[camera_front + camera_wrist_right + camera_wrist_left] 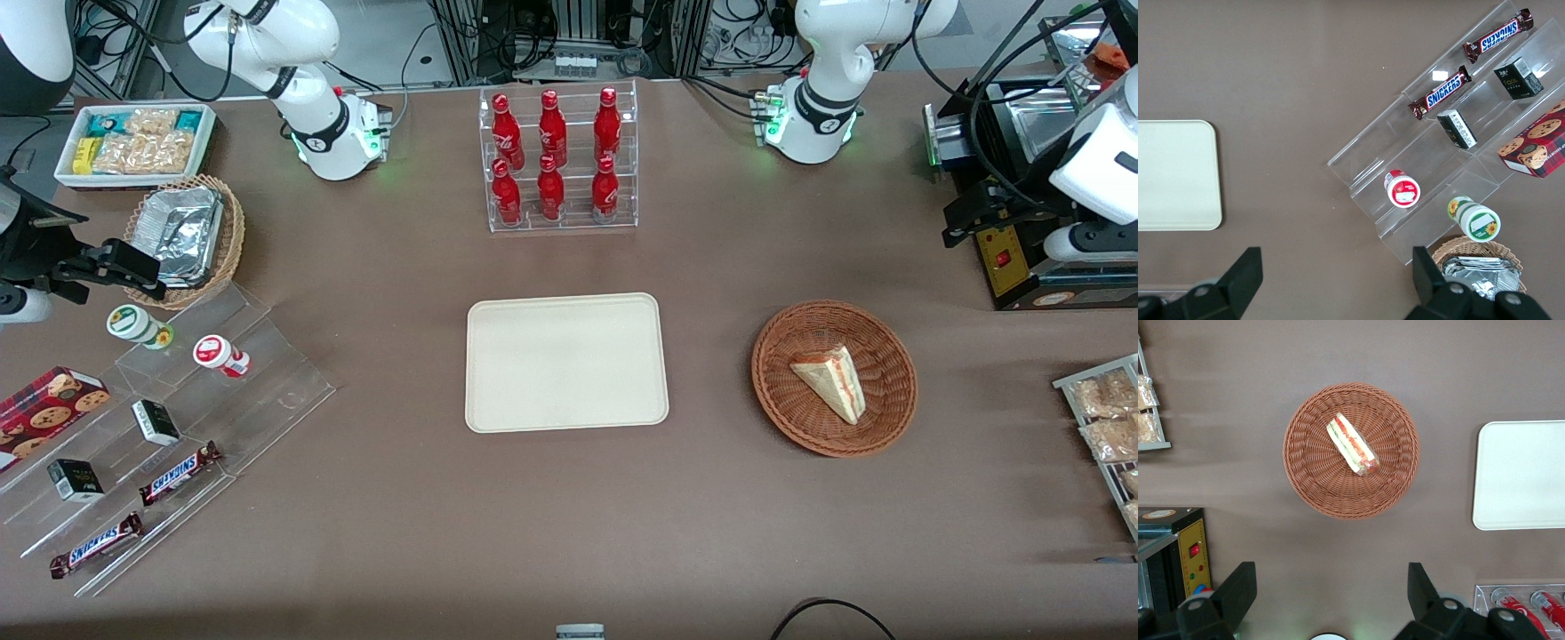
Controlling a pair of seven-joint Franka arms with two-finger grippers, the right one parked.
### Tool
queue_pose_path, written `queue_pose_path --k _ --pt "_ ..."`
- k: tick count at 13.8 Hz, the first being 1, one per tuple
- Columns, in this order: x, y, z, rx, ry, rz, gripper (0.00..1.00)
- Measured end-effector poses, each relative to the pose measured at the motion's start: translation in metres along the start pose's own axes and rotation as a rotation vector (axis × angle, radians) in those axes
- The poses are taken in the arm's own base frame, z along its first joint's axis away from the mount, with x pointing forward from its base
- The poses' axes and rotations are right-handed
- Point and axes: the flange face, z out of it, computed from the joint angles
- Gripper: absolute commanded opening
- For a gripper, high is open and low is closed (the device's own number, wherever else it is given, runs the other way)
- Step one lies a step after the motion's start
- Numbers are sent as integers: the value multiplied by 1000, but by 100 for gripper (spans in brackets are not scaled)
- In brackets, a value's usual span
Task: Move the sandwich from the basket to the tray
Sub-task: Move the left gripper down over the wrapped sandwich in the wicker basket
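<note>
The sandwich [831,380] [1351,445], a clear-wrapped white wedge with red, orange and green layers, lies in the round reddish-brown wicker basket [773,391] [1298,467]. The cream tray [566,363] [1521,475] [1175,175] lies bare at mid-table, beside the basket toward the parked arm's end. My left gripper [978,213] [1330,573] hangs high over the table, farther from the front camera than the basket and toward the working arm's end. It is open wide with nothing between its fingers.
A clear rack of red bottles [558,160] [1531,603] stands farther back than the tray. A black machine [1022,258] [1178,553] sits to one side of the gripper. Snack packets on a rack [1107,427] lie at the working arm's end. A stepped acrylic shelf [178,418], foil-filled tan basket [187,236] and white bin [133,142] occupy the parked arm's end.
</note>
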Motion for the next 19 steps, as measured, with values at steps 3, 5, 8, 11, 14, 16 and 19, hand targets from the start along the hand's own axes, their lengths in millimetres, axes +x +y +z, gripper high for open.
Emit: queue_pose_path --k 3,5,8,11,14,16,19 --pt "0 -2 1 0 -2 3 100" --pt "0 -2 2 3 -4 4 100" --pt "7 -3 22 16 -41 4 100" --pt "30 9 70 79 -99 37 100" --pt "53 29 121 95 -88 59 100" --pt "62 31 157 89 -50 29 100" --pt "63 33 208 72 28 -91 100"
